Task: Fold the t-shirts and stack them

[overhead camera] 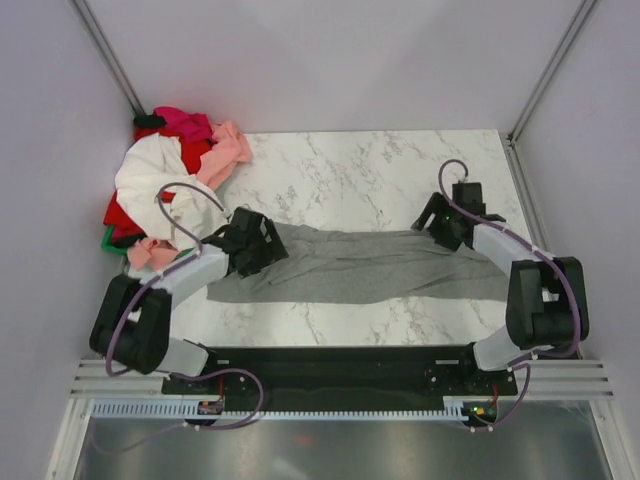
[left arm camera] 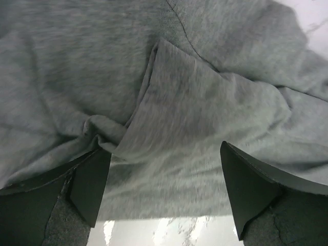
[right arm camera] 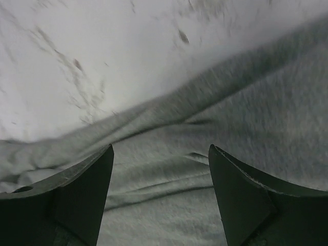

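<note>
A grey t-shirt [overhead camera: 360, 265] lies stretched in a long folded band across the marble table [overhead camera: 350, 170]. My left gripper [overhead camera: 255, 245] hovers over its left end, and my right gripper [overhead camera: 447, 222] over its right end. In the left wrist view the left gripper [left arm camera: 164, 179] stands open above creased grey cloth [left arm camera: 195, 102], near the shirt's edge. In the right wrist view the right gripper [right arm camera: 160, 174] is open too, with grey cloth [right arm camera: 236, 123] below it and nothing pinched. More t-shirts, white [overhead camera: 155, 175], pink [overhead camera: 228, 148], magenta [overhead camera: 185, 122] and red [overhead camera: 120, 212], lie heaped at the back left.
The heap fills the table's back left corner against the left wall. A green edge [overhead camera: 107, 240] shows under it. Bare marble [overhead camera: 380, 165] lies behind the grey shirt, and a strip [overhead camera: 330, 320] in front of it. Metal frame posts [overhead camera: 545, 70] stand at the back corners.
</note>
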Action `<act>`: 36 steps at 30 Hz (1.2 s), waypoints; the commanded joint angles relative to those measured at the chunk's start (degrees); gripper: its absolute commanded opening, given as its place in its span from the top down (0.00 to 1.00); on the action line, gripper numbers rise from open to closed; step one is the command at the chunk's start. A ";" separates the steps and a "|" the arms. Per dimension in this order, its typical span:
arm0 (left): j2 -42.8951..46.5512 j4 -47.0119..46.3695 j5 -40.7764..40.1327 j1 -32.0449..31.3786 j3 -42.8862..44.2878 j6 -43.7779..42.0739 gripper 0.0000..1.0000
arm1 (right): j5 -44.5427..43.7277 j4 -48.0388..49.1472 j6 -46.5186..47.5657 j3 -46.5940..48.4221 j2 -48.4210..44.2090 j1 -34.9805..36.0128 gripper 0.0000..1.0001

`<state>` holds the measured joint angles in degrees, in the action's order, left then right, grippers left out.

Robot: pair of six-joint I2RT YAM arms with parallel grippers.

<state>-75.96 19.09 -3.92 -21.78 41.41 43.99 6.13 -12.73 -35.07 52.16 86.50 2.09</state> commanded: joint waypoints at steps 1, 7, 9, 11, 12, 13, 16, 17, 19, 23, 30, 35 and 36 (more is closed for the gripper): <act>-11.71 -4.76 2.25 -0.98 5.16 3.65 0.06 | -3.14 -3.97 1.76 -3.73 2.35 2.04 0.18; -23.16 -6.52 3.30 -0.90 12.70 4.62 0.06 | -4.11 -3.97 1.15 -7.24 4.38 3.71 0.18; -28.69 -5.65 3.39 -0.90 16.32 4.62 0.06 | -3.23 -3.79 -1.31 -9.43 4.21 5.03 0.19; -32.91 -4.69 5.05 -0.98 23.86 4.70 0.05 | -2.53 -3.70 -5.68 -11.37 3.16 8.10 0.19; -38.33 -2.94 5.41 -0.98 27.37 4.79 0.05 | -2.27 -3.70 -7.36 -13.12 1.41 9.41 0.19; -40.82 0.30 6.29 -0.98 35.33 4.79 0.05 | -2.26 -4.14 -9.12 -14.01 0.09 12.21 0.19; -52.41 6.10 8.66 -0.98 53.59 5.23 0.05 | -4.11 -4.42 -20.54 -18.22 -8.16 21.87 0.19; -55.40 7.52 9.37 -0.90 59.00 5.41 0.05 | -4.37 -3.45 -23.61 -18.93 -10.19 25.56 0.18; -65.56 11.82 11.64 -0.98 75.99 5.93 0.04 | -4.99 -3.00 -29.34 -16.84 -12.14 34.86 0.16; -80.46 13.43 17.89 -0.90 104.87 5.24 0.00 | -3.15 -5.55 -28.93 -5.69 -9.07 43.07 0.14; -63.81 2.97 20.80 3.66 98.45 -1.17 0.00 | -14.72 -23.82 -10.74 22.33 -2.30 45.46 0.06; -46.06 4.89 23.87 8.41 82.90 -7.51 0.00 | -16.86 -24.36 1.11 33.42 5.59 39.58 0.06; -39.59 6.64 23.27 9.90 79.91 -8.30 0.00 | -15.64 -24.45 2.88 37.97 10.31 38.35 0.07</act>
<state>-132.77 26.81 16.97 -15.99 126.02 41.93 -6.57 -33.15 -42.19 83.20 88.55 43.70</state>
